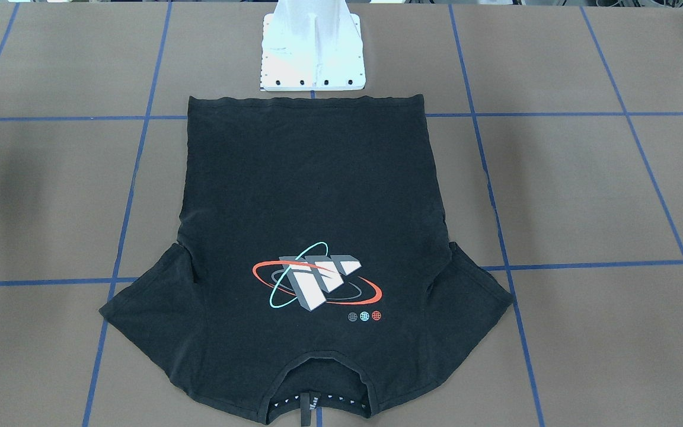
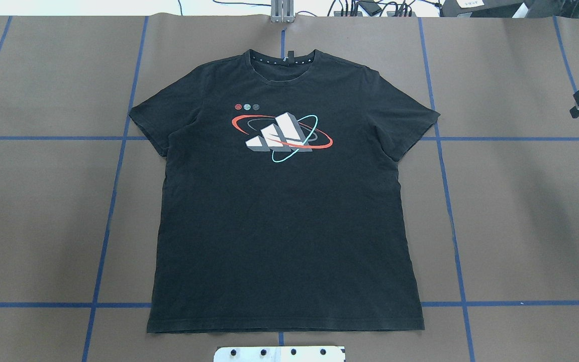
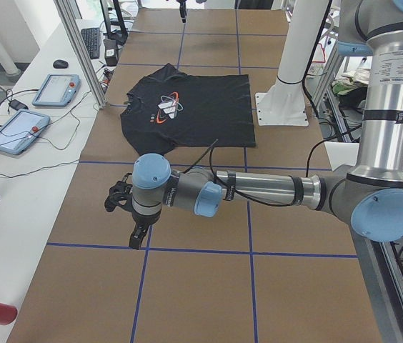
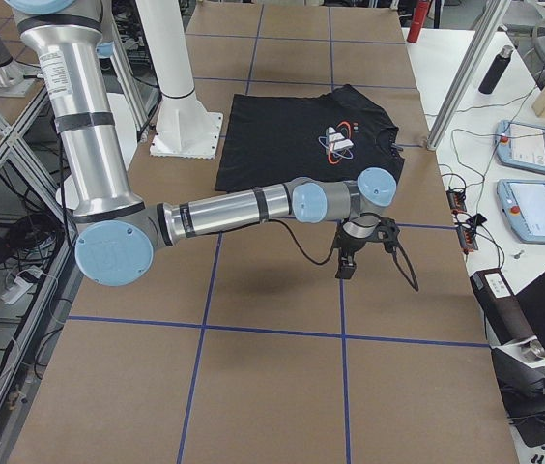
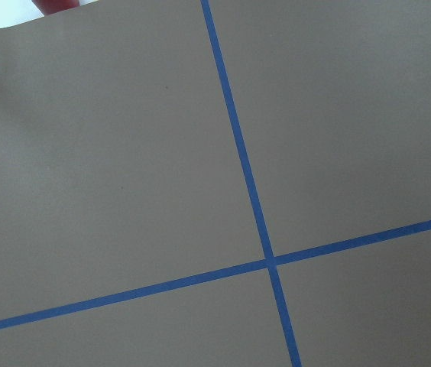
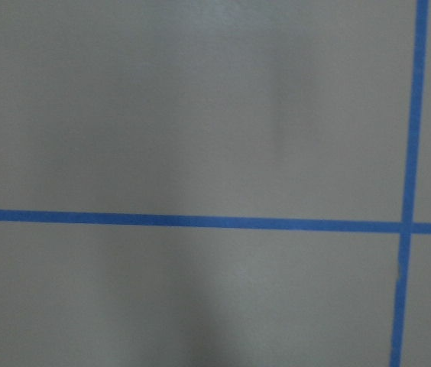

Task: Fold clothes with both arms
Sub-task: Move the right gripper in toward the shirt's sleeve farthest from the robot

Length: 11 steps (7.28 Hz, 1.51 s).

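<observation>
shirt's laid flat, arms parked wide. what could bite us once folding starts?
1. The T-shirt hem lies close to the white pedestal base; a grasp there could hit it.
2. It lies flat on the brown table cover; a pinch may catch only the top layer, or the cover.
3. Creases at the armpits in the front-facing view could get folded in.

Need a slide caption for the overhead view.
Black T-shirt spread flat, print up, on the brown, blue-gridded table, not yet folded.

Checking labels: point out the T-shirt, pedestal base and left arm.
T-shirt [image 2: 284, 226]: overhead view, plain lower front.
pedestal base [image 1: 341, 71]: front-facing view, white plate.
left arm [image 3: 259, 189]: exterior left view, silver forearm tube.
</observation>
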Available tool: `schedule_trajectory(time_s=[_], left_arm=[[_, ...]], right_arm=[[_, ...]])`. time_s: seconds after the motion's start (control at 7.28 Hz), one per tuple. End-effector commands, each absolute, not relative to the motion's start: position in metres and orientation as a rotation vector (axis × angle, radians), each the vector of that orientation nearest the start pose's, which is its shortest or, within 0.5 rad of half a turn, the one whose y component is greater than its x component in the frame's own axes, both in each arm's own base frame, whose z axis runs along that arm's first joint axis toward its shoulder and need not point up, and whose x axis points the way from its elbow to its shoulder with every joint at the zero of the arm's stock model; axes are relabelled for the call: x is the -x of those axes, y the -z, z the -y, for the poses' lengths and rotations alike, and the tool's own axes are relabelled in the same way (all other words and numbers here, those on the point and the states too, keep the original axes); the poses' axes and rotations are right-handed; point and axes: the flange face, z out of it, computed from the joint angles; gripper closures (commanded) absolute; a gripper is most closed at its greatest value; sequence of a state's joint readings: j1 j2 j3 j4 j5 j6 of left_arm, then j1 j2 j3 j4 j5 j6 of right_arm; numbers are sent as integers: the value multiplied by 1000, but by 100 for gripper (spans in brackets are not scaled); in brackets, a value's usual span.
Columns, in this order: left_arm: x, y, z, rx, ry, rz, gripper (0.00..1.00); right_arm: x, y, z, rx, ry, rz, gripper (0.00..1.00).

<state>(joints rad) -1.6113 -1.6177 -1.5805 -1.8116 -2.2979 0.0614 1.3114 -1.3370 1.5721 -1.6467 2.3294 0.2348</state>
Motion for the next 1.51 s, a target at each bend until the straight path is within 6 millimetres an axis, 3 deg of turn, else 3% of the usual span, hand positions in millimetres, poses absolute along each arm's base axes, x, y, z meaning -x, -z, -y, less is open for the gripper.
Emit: schedule_trajectory(time_s=[0.0, 0.14, 0.41, 0.55, 1.1, 1.24, 1.37], left_arm=[[88, -608, 526, -317, -126, -705, 0], [88, -608, 526, -317, -126, -705, 0], [87, -611, 526, -313, -127, -706, 0], [87, -611, 526, -312, -126, -706, 0], [88, -603, 529, -327, -130, -700, 0], [88, -603, 529, -327, -132, -698, 0], [88, -602, 530, -327, -130, -699, 0]], right_arm=[[149, -524, 622, -91, 216, 789, 0], [173, -518, 639, -105, 197, 813, 0], [250, -480, 666, -38, 55, 855, 0], [286, -467, 667, -10, 6, 872, 0], [315, -511, 665, -11, -98, 940, 0], [319, -505, 667, -10, -98, 944, 0], [338, -498, 661, 22, -126, 949, 2]])
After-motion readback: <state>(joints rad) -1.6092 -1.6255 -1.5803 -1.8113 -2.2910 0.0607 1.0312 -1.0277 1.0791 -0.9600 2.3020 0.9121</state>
